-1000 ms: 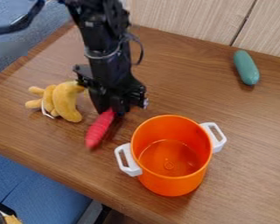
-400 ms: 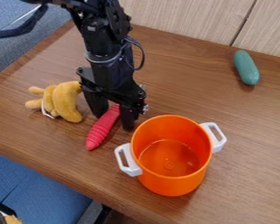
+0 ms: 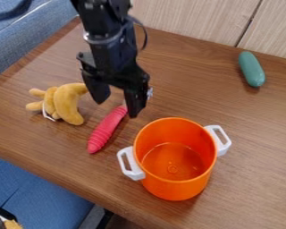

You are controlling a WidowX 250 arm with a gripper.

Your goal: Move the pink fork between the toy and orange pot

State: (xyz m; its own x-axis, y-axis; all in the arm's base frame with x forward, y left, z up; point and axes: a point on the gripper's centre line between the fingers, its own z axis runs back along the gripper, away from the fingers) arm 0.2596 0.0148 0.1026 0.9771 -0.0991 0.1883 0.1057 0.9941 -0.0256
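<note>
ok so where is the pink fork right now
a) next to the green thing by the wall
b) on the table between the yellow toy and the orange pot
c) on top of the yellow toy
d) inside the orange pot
b: the pink fork lies on the wooden table, with the yellow toy on one side and the orange pot on the other.

Brown wood-grain counter against pale wood-grain panels with a dark seam; blue fabric lies along the left.
</note>
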